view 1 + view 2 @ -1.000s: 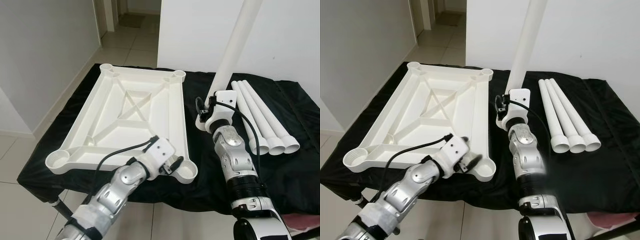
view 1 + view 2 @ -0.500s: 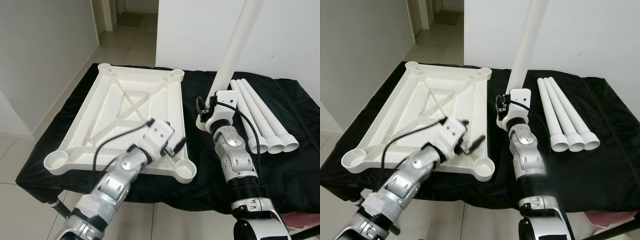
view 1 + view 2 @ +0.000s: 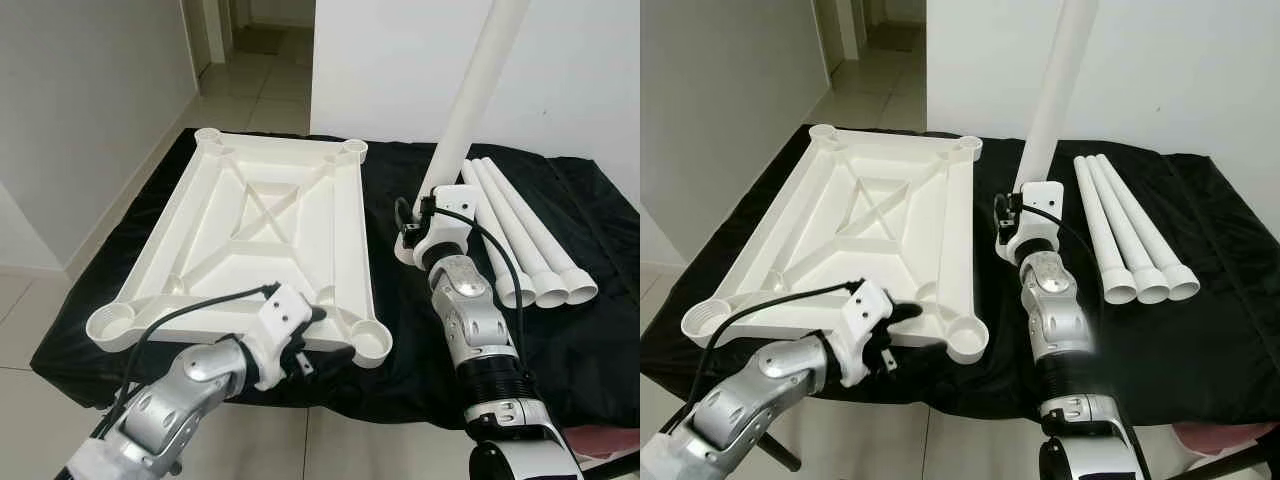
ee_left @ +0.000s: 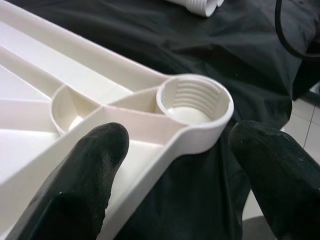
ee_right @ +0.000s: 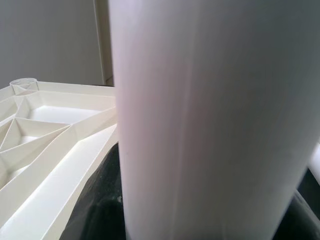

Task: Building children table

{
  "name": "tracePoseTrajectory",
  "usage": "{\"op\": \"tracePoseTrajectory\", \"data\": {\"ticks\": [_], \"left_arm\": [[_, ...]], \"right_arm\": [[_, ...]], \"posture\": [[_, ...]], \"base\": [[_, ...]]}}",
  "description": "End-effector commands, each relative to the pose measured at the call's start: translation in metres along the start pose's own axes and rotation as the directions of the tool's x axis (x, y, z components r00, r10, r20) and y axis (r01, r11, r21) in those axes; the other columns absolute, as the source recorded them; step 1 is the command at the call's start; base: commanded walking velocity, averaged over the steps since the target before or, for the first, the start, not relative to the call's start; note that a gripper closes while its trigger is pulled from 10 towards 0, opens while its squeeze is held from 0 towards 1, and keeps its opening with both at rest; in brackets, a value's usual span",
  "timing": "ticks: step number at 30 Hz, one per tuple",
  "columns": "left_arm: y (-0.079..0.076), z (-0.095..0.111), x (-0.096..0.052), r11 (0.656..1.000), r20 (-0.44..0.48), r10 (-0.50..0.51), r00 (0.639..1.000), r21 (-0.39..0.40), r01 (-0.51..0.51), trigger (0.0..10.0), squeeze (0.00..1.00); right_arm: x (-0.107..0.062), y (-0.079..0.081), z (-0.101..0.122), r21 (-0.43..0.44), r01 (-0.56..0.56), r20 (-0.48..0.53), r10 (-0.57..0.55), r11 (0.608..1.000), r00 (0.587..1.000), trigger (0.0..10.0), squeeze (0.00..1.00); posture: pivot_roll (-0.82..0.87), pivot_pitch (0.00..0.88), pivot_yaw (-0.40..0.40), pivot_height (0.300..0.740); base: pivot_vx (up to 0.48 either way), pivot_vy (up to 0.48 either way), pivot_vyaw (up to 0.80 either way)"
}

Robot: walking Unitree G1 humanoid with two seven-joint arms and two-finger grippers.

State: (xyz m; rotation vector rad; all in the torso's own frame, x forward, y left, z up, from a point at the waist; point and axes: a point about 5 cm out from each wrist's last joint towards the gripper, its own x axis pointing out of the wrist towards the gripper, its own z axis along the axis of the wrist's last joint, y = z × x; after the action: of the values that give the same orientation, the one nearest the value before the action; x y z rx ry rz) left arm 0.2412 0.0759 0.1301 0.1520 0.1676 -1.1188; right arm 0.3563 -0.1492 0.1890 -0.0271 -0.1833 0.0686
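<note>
1. Right gripper (image 3: 428,215) is gripping a white table leg (image 3: 471,100) close to its lower end, its fingers closed around the tube; the leg is pointing up and leaning a little away from the robot, its top running out of the head views.
2. Left gripper (image 4: 175,165) is hovering at the near edge of the upside-down tabletop (image 3: 270,230), its two black fingers (image 4: 85,165) spread wide on either side of the rim and holding nothing.
3. Just ahead of the left gripper's fingers, the near-right corner socket (image 4: 192,102) is facing up, with thread ridges showing inside it.
4. From the right gripper, that socket is lying toward the robot and to the left, with a strip of black cloth (image 3: 410,300) between them.
5. Three more legs (image 3: 520,235) are lying side by side just to the right of the right gripper, their wider ends toward the robot.
6. As I judge it, the coming move is turning on bringing the leg's lower end over the socket with its long axis upright; the right arm is carrying the leg, while the left gripper is nearer the socket and placed to steady the tabletop.
</note>
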Motion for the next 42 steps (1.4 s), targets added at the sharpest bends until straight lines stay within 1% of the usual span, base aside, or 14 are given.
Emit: {"op": "tracePoseTrajectory", "data": {"ticks": [1, 6, 8, 12, 17, 18, 19, 20, 23, 25, 32, 34, 35, 42], "left_arm": [[-0.007, -0.008, 0.002, 0.988, -0.061, -0.152, 0.987, 0.006, 0.152, 10.0, 0.0], [-0.003, -0.013, 0.004, 0.992, -0.104, -0.122, 0.987, 0.02, 0.125, 10.0, 0.0], [-0.001, -0.015, 0.006, 0.993, -0.122, -0.105, 0.987, 0.039, 0.11, 10.0, 0.0], [0.013, -0.017, 0.019, 0.997, -0.179, 0.006, 0.984, 0.072, 0.007, 10.0, 0.0], [0.017, -0.015, 0.028, 0.995, -0.193, 0.03, 0.981, 0.1, -0.011, 10.0, 0.0], [0.019, -0.014, 0.032, 0.994, -0.191, 0.039, 0.981, 0.104, -0.019, 10.0, 0.0], [0.019, -0.014, 0.032, 0.994, -0.191, 0.039, 0.981, 0.104, -0.019, 10.0, 0.0], [0.02, -0.012, 0.038, 0.994, -0.186, 0.047, 0.981, 0.108, -0.027, 10.0, 0.0], [0.02, -0.01, 0.043, 0.993, -0.177, 0.051, 0.983, 0.112, -0.031, 10.0, 0.0], [0.02, -0.005, 0.053, 0.992, -0.153, 0.058, 0.986, 0.123, -0.039, 10.0, 0.0], [0.02, 0.002, 0.066, 0.991, -0.12, 0.074, 0.99, 0.122, -0.06, 10.0, 0.0], [0.025, 0.011, 0.073, 0.986, -0.074, 0.125, 0.989, 0.124, -0.115, 10.0, 0.0], [0.027, 0.015, 0.076, 0.985, -0.055, 0.143, 0.988, 0.103, -0.137, 10.0, 0.0], [0.035, 0.014, 0.075, 0.977, -0.053, 0.18, 0.982, 0.129, -0.172, 10.0, 0.0]], "right_arm": [[0.0, 0.0, 0.0, -0.005, -0.004, -0.004, 0.004, 1.0, 1.0, 10.0, 0.0], [0.001, -0.001, 0.001, -0.008, -0.004, -0.004, 0.004, 1.0, 1.0, 10.0, 0.0], [0.002, -0.001, 0.001, -0.009, -0.003, -0.004, 0.003, 1.0, 1.0, 10.0, 0.0], [0.002, -0.003, 0.003, -0.011, 0.0, 0.0, 0.0, 1.0, 1.0, 10.0, 0.0], [0.002, -0.003, 0.003, -0.013, 0.001, 0.001, -0.001, 1.0, 1.0, 10.0, 0.0], [0.002, -0.003, 0.003, -0.014, 0.002, 0.0, -0.002, 1.0, 1.0, 10.0, 0.0], [0.002, -0.003, 0.003, -0.014, 0.002, 0.0, -0.002, 1.0, 1.0, 10.0, 0.0], [0.002, -0.004, 0.003, -0.015, 0.004, 0.0, -0.004, 1.0, 1.0, 10.0, 0.0], [0.001, -0.004, 0.003, -0.014, 0.005, -0.001, -0.005, 1.0, 1.0, 10.0, 0.0], [0.0, -0.004, 0.001, -0.013, 0.004, -0.002, -0.004, 1.0, 1.0, 10.0, 0.0], [-0.002, -0.003, 0.001, -0.01, -0.003, 0.0, 0.003, 1.0, 1.0, 10.0, 0.0], [-0.003, -0.001, 0.001, -0.005, -0.015, 0.009, 0.015, 1.0, 1.0, 10.0, 0.0], [-0.003, 0.0, 0.001, -0.003, -0.021, 0.013, 0.021, 1.0, 1.0, 10.0, 0.0], [-0.008, 0.002, -0.001, 0.003, -0.052, 0.016, 0.052, 0.999, 0.999, 10.0, 0.0]], "posture": [[0.03, 0.02, -0.022, 0.74], [0.03, 0.021, -0.025, 0.74], [0.03, 0.021, -0.025, 0.74], [0.02, 0.025, -0.029, 0.74], [0.02, 0.03, -0.029, 0.74], [0.02, 0.031, -0.029, 0.74], [0.02, 0.031, -0.029, 0.74], [0.02, 0.033, -0.028, 0.74], [0.02, 0.036, -0.026, 0.74], [0.02, 0.037, -0.025, 0.74], [0.02, 0.037, -0.027, 0.74], [0.02, 0.038, -0.027, 0.74], [0.02, 0.038, -0.028, 0.74], [0.02, 0.04, -0.034, 0.74]], "base": [[0.0, 0.0, 0.0], [0.0, 0.0, 0.0], [0.0, 0.0, 0.0], [0.0, 0.0, 0.0], [0.0, 0.0, 0.0], [0.0, 0.0, 0.0], [0.0, 0.0, 0.0], [0.0, 0.0, 0.0], [0.0, 0.0, 0.0], [0.0, 0.0, 0.0], [0.0, 0.0, 0.0], [0.0, 0.0, 0.0], [0.0, 0.0, 0.0], [0.0, 0.0, 0.0]]}}
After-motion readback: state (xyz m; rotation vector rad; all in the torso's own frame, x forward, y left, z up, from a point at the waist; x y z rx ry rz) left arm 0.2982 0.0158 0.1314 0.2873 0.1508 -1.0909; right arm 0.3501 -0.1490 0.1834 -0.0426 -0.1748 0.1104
